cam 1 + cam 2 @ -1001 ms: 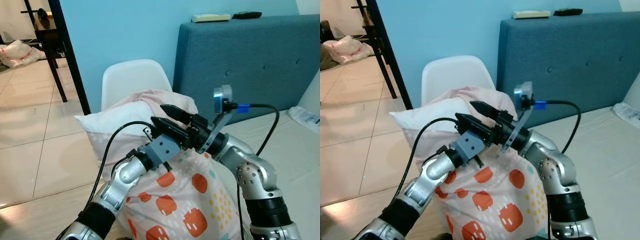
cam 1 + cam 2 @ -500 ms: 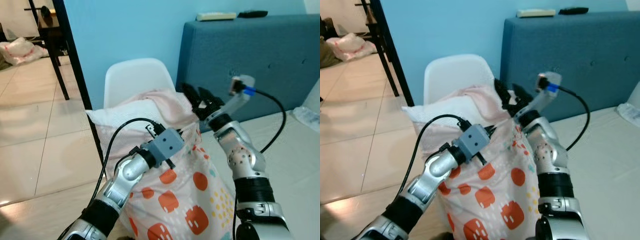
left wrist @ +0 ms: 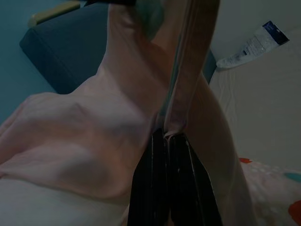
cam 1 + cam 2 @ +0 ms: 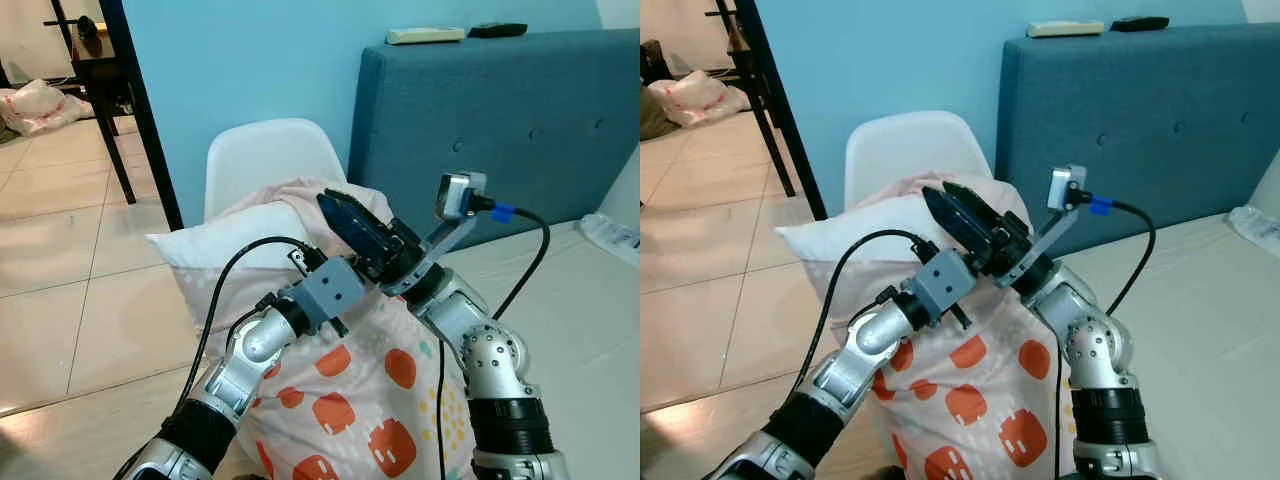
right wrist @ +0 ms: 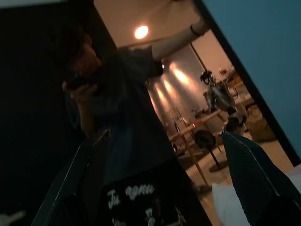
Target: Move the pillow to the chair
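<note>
One pillow (image 4: pixel 340 370), pink with orange patches, held upright between both arms in front of the white chair (image 4: pixel 265 160). Left gripper (image 3: pixel 170 141): fingers pinched together on the pillow's pink fabric, bearing the load. Right gripper (image 4: pixel 352 228): fingers spread apart above the pillow's top, free of it, likely ready to steady. Pillow not yet on the seat.

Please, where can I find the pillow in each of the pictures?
Left eye view: pillow, lower centre, before the white chair.
Right eye view: pillow, lower centre.
Left wrist view: its pink cloth, pinched by the left gripper.
Right wrist view: white corner, low.
Shared landmark: blue headboard.
</note>
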Motion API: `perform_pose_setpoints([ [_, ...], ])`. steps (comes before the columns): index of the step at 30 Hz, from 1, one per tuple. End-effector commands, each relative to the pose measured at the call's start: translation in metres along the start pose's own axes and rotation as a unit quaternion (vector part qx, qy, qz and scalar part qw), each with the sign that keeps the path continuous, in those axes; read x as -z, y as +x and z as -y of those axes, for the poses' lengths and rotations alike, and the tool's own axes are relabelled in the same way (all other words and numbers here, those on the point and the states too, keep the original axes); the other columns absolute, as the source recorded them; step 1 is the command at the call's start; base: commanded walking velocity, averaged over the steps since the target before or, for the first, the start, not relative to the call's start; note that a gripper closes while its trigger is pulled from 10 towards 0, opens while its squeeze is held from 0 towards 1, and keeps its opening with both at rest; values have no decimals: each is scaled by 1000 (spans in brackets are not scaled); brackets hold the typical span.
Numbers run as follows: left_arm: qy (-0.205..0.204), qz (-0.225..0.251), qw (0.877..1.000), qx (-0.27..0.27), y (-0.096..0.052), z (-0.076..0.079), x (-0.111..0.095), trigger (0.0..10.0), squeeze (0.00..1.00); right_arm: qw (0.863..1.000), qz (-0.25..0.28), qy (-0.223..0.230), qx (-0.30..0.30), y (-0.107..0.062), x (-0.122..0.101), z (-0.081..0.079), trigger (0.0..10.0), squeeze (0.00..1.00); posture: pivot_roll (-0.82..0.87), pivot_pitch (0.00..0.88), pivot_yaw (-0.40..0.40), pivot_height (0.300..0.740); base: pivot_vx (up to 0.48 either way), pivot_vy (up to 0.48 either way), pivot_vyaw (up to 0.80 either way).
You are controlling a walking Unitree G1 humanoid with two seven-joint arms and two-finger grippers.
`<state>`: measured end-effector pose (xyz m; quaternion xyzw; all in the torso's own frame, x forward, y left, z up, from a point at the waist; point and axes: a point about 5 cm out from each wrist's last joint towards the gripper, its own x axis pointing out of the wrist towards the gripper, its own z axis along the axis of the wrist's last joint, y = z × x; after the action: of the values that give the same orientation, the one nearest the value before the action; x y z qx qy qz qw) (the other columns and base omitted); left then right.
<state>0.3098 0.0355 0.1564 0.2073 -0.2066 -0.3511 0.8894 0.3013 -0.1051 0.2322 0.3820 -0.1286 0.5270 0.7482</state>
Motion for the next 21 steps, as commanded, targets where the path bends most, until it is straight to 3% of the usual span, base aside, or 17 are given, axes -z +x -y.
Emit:
perform_pose_setpoints([
  [1,-1,-31,999,7,-5,1,11,0,0,1000,24,-3,-7,7,-7,-1,10000,0,109,0,-12,611,0,0,0],
  [4,-1,-32,999,5,-6,0,12,0,0,995,91,20,40,7,-21,11,10000,0,113,0,-14,611,0,0,0],
  [7,-1,-32,999,4,-7,0,12,0,0,994,98,24,42,7,-22,11,10000,0,114,0,-14,611,0,0,0],
  [9,0,-32,999,5,-7,0,12,0,0,984,147,23,94,4,-35,23,10000,0,115,0,-16,611,0,0,0],
  [10,0,-32,999,5,-7,0,12,0,0,984,147,23,94,4,-35,23,10000,0,115,0,-16,611,0,0,0],
  [12,1,-33,999,5,-7,0,12,0,0,966,202,19,162,-3,-51,39,10000,0,115,0,-14,611,0,0,0],
  [13,1,-33,999,5,-7,0,12,0,0,966,202,19,162,-3,-51,39,10000,0,115,0,-14,611,0,0,0],
  [15,1,-32,999,6,-6,1,12,0,0,952,240,28,188,-9,-64,46,10000,0,112,0,-13,611,0,0,0],
  [21,1,-31,999,7,-4,2,11,0,0,961,208,14,184,-10,-62,45,10000,0,110,0,-13,611,0,0,0],
])
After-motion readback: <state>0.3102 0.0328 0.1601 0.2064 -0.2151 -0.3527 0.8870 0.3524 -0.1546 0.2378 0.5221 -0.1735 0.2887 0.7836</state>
